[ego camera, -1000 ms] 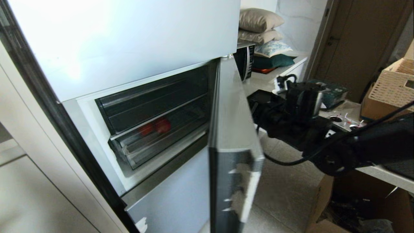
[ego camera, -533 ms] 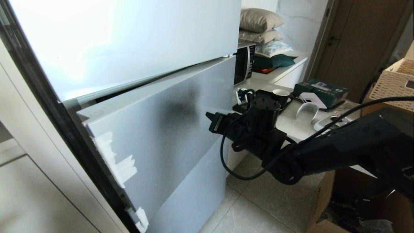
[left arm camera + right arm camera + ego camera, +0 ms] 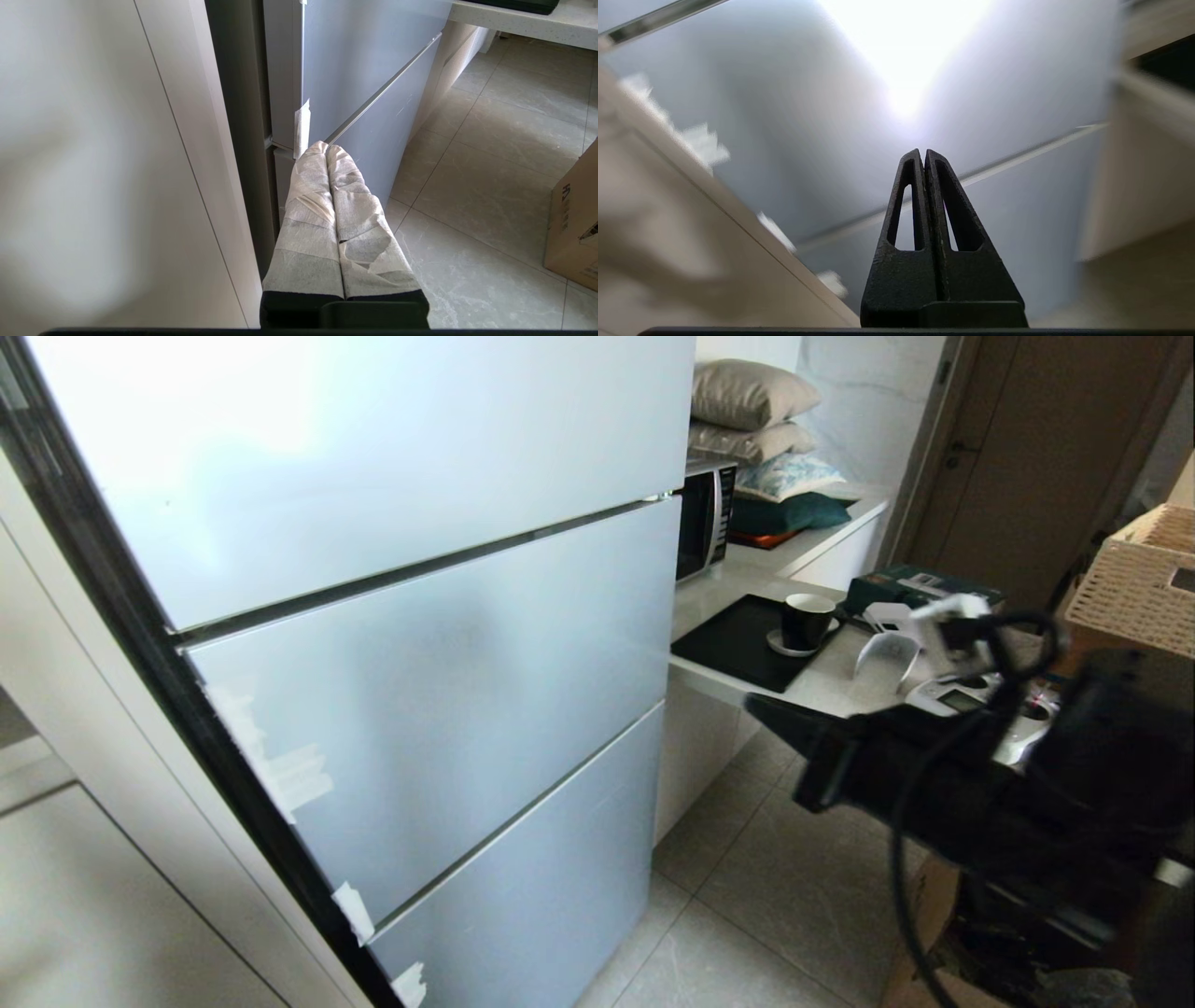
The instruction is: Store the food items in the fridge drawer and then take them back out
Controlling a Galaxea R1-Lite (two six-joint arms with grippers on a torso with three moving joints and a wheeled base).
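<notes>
Head: fridge [image 3: 392,644] doors all closed, drawer and food hidden, my right gripper [image 3: 775,714] clear of it | Left wrist: my left gripper [image 3: 327,151] jaws closed, empty | Right wrist: jaws together, empty, facing fridge panels.

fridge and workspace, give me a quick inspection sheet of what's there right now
surface: counter beside the fridge, carrying a black mat.
job's things: middle fridge door shut flush; drawer and food items not visible.
clutter: black cup on a saucer at the mat's edge, green box, white gadgets; white tape scraps on the door's edge.
grippers: right tool shut, empty, pointing at the fridge front, clear of it; left tool shut, wrapped in cloth tape, low by the fridge's bottom corner.
cables: black cable looping over the right arm.
surroundings: microwave, stacked pillows, wicker basket, brown door, cardboard box, tiled floor.
</notes>
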